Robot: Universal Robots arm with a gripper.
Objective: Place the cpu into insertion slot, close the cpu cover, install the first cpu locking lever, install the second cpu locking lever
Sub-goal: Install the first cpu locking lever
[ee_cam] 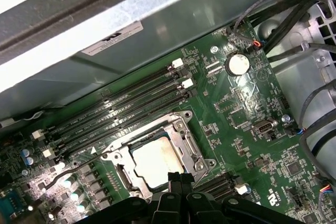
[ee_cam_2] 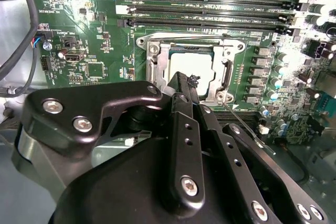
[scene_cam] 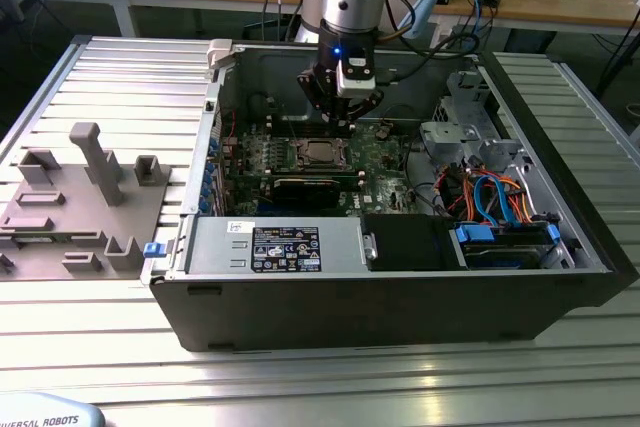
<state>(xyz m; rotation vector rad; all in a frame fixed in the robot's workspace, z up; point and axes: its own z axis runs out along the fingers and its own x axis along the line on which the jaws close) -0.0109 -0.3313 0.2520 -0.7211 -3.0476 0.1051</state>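
The cpu (ee_cam_2: 195, 64) (ee_cam: 153, 162) lies in the insertion slot (scene_cam: 320, 154) on the green board, its dull silver top showing through the square window of the cpu cover (ee_cam_2: 162, 59) (ee_cam: 187, 141), which lies flat over it. A thin wire lever (ee_cam: 67, 174) (ee_cam_2: 253, 132) sticks out from the socket's side, raised off the board. My gripper (ee_cam_2: 185, 83) (ee_cam: 176, 176) (scene_cam: 340, 115) hangs just above the socket's edge, its black fingers pressed together with nothing between them.
Long memory slots (ee_cam_2: 210, 9) (ee_cam: 115, 114) run beside the socket. The open case holds a power supply (scene_cam: 270, 247) at the front and bundled cables (scene_cam: 490, 197) on the exterior view's right. A grey fixture (scene_cam: 80, 197) sits outside on the exterior view's left.
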